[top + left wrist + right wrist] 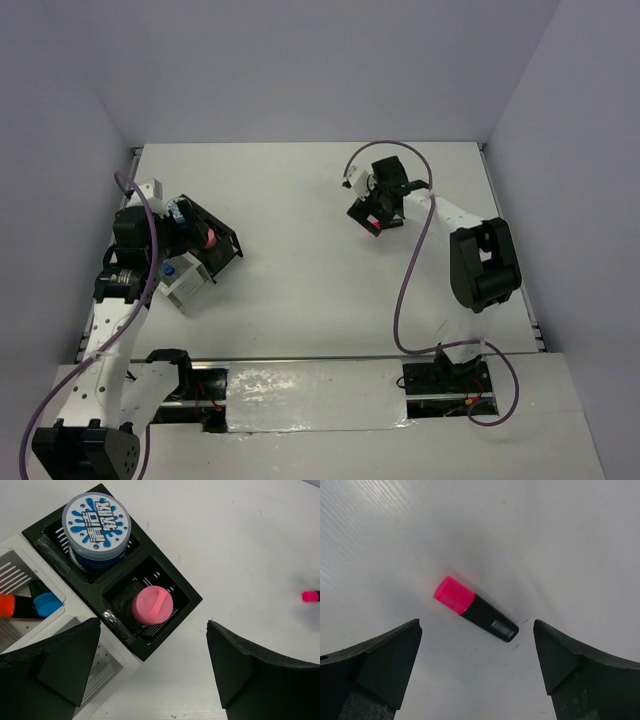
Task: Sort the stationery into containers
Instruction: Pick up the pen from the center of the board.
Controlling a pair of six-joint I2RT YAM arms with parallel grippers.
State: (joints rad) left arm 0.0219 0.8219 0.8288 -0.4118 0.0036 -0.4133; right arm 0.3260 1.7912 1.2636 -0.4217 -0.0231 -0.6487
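Observation:
The containers are a black box (186, 596) with two square compartments joined to a white-grey slotted box (107, 667). A round blue-white roll (96, 527) fills one black compartment and a pink cylinder (152, 605) stands in the other. Orange-capped (7, 605) and blue-capped (47, 604) markers lie in the white-grey box. My left gripper (154, 624) hangs open above the organizer, holding nothing. A black marker with a pink cap (475, 609) lies flat on the table. My right gripper (477, 625) is open just above it, one finger on each side.
The organizer (222, 232) sits at the table's left side, close to the left wall. The pink-capped marker (376, 231) lies right of centre, towards the back. A purple cable (408, 290) loops from the right arm down to its base.

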